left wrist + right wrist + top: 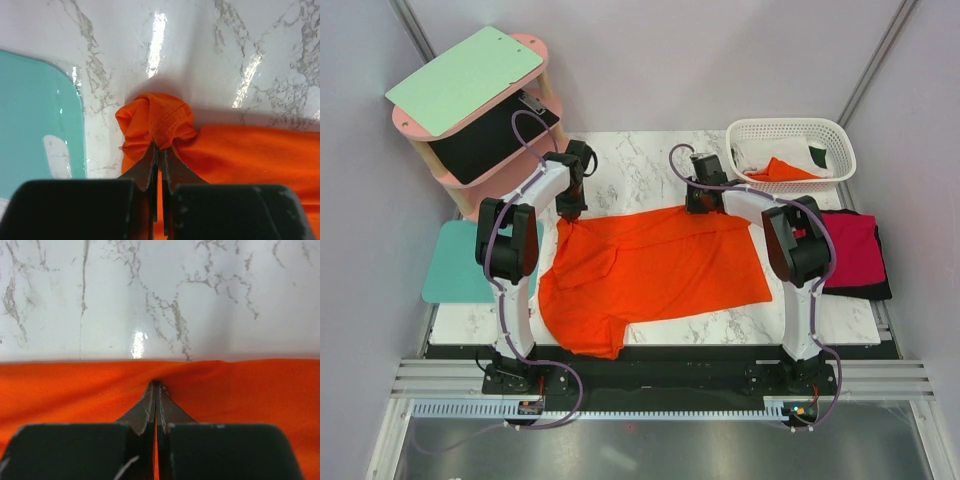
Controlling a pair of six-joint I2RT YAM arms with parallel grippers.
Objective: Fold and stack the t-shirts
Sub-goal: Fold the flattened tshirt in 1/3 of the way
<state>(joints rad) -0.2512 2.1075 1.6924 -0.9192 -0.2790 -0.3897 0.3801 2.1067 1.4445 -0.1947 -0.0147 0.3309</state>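
Observation:
A bright orange t-shirt (650, 270) lies spread across the marble table (640, 165). My left gripper (571, 212) is shut on its far left corner, where the cloth bunches into a knot (157, 120) just past the fingertips. My right gripper (703, 205) is shut on its far edge (200, 371), which runs straight across the wrist view. A crimson red t-shirt (853, 250) lies folded on a black one (878, 290) at the table's right edge. More t-shirts, orange (782, 170), white and dark green, sit in the basket.
A white lattice basket (790, 130) stands at the back right. A teal mat (455, 262) lies at the left edge, also in the left wrist view (35, 125). A pink shelf unit (470, 110) with a green board stands at the back left.

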